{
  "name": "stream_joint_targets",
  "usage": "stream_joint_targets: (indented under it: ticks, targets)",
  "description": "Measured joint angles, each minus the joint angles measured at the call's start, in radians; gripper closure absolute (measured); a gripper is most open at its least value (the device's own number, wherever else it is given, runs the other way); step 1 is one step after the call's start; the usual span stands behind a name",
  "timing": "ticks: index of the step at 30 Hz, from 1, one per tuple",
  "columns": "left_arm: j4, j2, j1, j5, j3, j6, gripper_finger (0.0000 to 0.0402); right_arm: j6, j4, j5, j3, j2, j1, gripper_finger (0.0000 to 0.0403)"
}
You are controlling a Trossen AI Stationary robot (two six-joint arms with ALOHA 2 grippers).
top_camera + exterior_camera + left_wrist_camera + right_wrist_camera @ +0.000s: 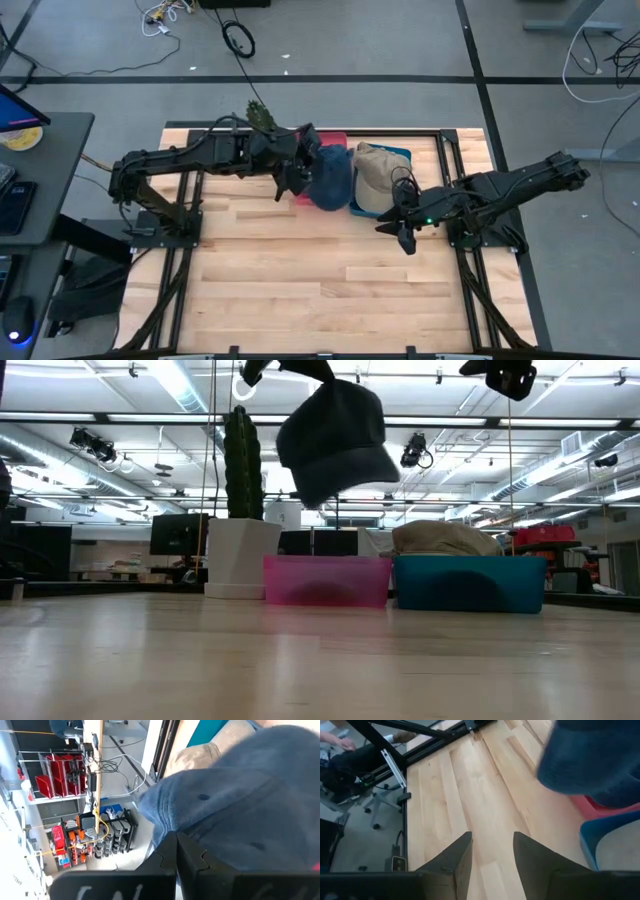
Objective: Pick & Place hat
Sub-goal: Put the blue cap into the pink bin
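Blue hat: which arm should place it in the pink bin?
Left. The left gripper is shut on the blue hat, holding it above the pink bin. The right gripper is open and empty over bare table, beside the teal bin.

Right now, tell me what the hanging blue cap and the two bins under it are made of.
The blue cap, held in the left pincer, looks like soft matte cloth: it droops and creases. The pink bin seems translucent plastic, glowing slightly. The teal bin looks like opaque, smooth plastic.
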Motion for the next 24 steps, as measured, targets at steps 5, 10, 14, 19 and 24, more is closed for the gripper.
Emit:
stream_joint_targets:
  ticks: [5,10,14,19,24]
  targets:
    - [0.004,0.005,0.009,-0.001,0.0,0.005,0.0401,0.01,-0.01,0.0,0.0,0.0,0.0,0.0256]
    - [0.006,0.02,0.055,0.043,0.001,0.032,0.0401,0.031,0.017,0.001,0.0,0.0,0.0,0.0256]
    - [0.005,0.03,0.091,0.066,0.001,0.104,0.0401,0.066,0.044,0.013,0.0,0.0,0.0,0.0256]
    - [-0.014,0.035,0.138,0.147,-0.001,0.125,0.0401,0.094,0.083,0.067,0.0,0.0,0.0,0.0256]
    - [-0.02,0.035,0.187,0.202,0.0,0.193,0.0401,0.132,0.101,0.107,0.0,0.0,-0.009,0.0256]
